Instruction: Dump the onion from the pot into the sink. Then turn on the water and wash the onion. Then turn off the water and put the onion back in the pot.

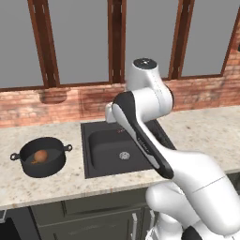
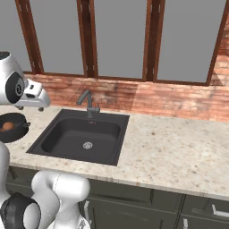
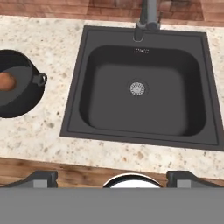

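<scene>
The black pot (image 1: 43, 158) stands on the counter left of the sink, and the orange-brown onion (image 1: 41, 155) lies inside it. The same pot (image 3: 15, 89) and onion (image 3: 5, 81) sit at the left edge of the hand view, and the pot (image 2: 11, 126) with its onion (image 2: 7, 126) is at the far left of the right base view. The matte black sink (image 3: 140, 131) with its silver drain (image 3: 137, 88) lies straight below the hand. My gripper (image 3: 113, 178) hangs high above the sink's front edge, open, fingertips (image 3: 41, 177) far apart with nothing between them.
A grey faucet (image 2: 87, 102) rises behind the sink (image 2: 74, 150) against the brick wall. Speckled stone counter (image 2: 170, 147) stretches wide to the right of the sink. Windows with brown frames run along the back.
</scene>
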